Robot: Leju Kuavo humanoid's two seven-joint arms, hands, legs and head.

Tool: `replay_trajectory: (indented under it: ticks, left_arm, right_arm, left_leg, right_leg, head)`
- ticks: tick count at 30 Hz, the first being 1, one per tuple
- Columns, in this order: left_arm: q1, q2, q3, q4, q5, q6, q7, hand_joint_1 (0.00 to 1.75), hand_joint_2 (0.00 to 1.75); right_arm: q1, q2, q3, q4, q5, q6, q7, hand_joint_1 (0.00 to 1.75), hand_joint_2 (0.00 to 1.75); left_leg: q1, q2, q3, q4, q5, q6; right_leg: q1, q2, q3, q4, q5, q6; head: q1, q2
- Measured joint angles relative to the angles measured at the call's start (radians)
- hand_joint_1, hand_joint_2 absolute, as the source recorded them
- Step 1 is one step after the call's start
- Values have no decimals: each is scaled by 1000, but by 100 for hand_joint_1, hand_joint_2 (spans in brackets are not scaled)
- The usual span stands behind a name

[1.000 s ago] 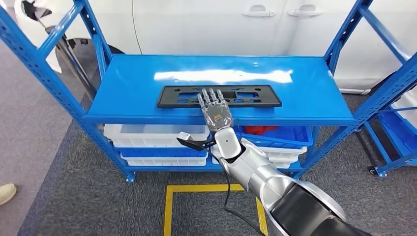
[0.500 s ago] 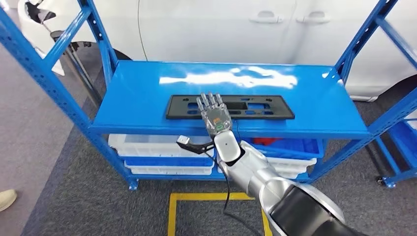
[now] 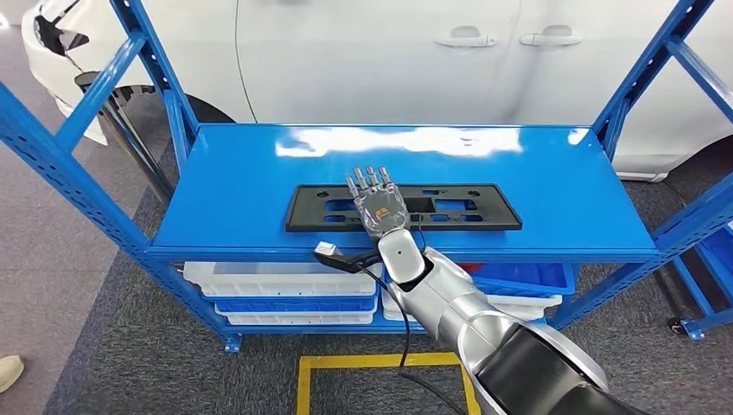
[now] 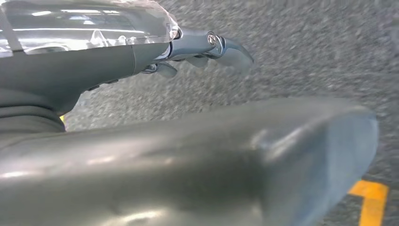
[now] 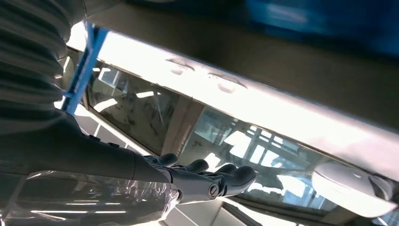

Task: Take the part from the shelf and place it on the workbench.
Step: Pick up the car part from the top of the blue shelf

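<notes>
The part (image 3: 471, 207) is a long, flat black frame with cut-outs, lying lengthwise near the front of the blue shelf's top board (image 3: 233, 186). My right hand (image 3: 378, 203) reaches over the part left of its middle, palm down, fingers straight and apart, their tips past the part's far edge. I cannot tell whether it touches the part. In the right wrist view that hand (image 5: 207, 181) stretches out flat with nothing in it. My left hand (image 4: 202, 49) hangs over the grey floor, its fingers loose and holding nothing.
Blue uprights (image 3: 138, 52) flank the shelf on both sides. White and blue bins (image 3: 277, 281) sit on the lower level. A white car (image 3: 389, 52) stands right behind the shelf. A yellow floor line (image 3: 363, 359) runs in front.
The camera has moved, so the shelf sits lower and closer in the picture. My right hand has reached further across the part; its fingertips now pass the far edge.
</notes>
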Motion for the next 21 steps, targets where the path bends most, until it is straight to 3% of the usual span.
replay_trajectory:
  ticks: [4, 6, 7, 10, 11, 12, 14, 15, 17, 21]
  left_arm:
    - [-4, -1, 0, 1, 10, -1, 1, 0, 0]
    - [-7, -1, 1, 1, 18, 0, -3, 0, 0]
    - [-9, -1, 1, 1, 21, 0, -6, 0, 0]
    - [-13, -1, 1, 1, 27, 0, -17, 0, 0]
    - [-13, -1, 1, 1, 29, -1, -19, 0, 0]
    - [-14, -1, 1, 1, 31, -1, -21, 0, 0]
    - [-16, -1, 2, 1, 34, -1, -25, 0, 0]
    - [-17, -3, 2, 1, 35, -1, -28, 0, 0]
    - [-19, -5, 2, 2, 36, -1, -32, 0, 0]
    - [-20, -6, 2, 3, 36, 1, -33, 0, 0]
  right_arm:
    - [-1, 0, 0, 0, 17, 26, -21, 0, 175]
    - [-4, 0, 0, 0, 18, 51, -26, 0, 175]
    - [-7, 0, 0, 0, 19, 67, -27, 0, 175]
    - [-10, 0, 0, 0, 18, 124, -17, 12, 175]
    - [-11, 0, -1, 0, 17, 147, -10, 56, 175]
    - [-13, 0, -2, 0, 14, 172, 0, 99, 175]
    - [-18, 0, -9, 0, 6, 219, 22, 175, 175]
    - [-20, 0, -15, 0, 4, 238, 33, 175, 175]
    - [-24, 0, -30, 0, 1, 258, 50, 175, 175]
    - [-26, -3, -56, 0, 1, 274, 76, 175, 175]
  left_leg:
    - [-8, -4, -10, 9, -2, 48]
    - [-7, -7, -8, 9, -6, 59]
    - [-7, -7, -6, 8, -8, 63]
    - [-12, -9, -3, 8, -15, 71]
    - [-14, -10, -1, 8, -17, 73]
    - [-18, -11, 3, 8, -19, 74]
    - [-23, -14, 13, 7, -23, 75]
    - [-26, -16, 17, 5, -25, 75]
    - [-27, -16, 20, 1, -26, 69]
    - [-28, -12, 23, 8, -37, 51]
  right_leg:
    - [3, 0, -12, 17, -20, 20]
    - [1, -1, -24, 48, -43, 27]
    - [0, -1, -46, 90, -65, 30]
    - [1, -1, -159, 280, -131, 32]
    - [2, -1, -183, 308, -127, 29]
    - [5, -1, -186, 295, -101, 22]
    - [16, 0, -140, 172, -17, -3]
    - [22, -1, -112, 105, 13, -17]
    - [33, -4, -83, 32, 36, -34]
    - [28, -6, -65, -6, 50, -33]
  head:
    - [0, 0]
    - [0, 0]
    - [0, 0]
    - [0, 0]
    - [0, 0]
    - [0, 0]
    - [0, 0]
    - [0, 0]
    - [0, 0]
    - [0, 0]
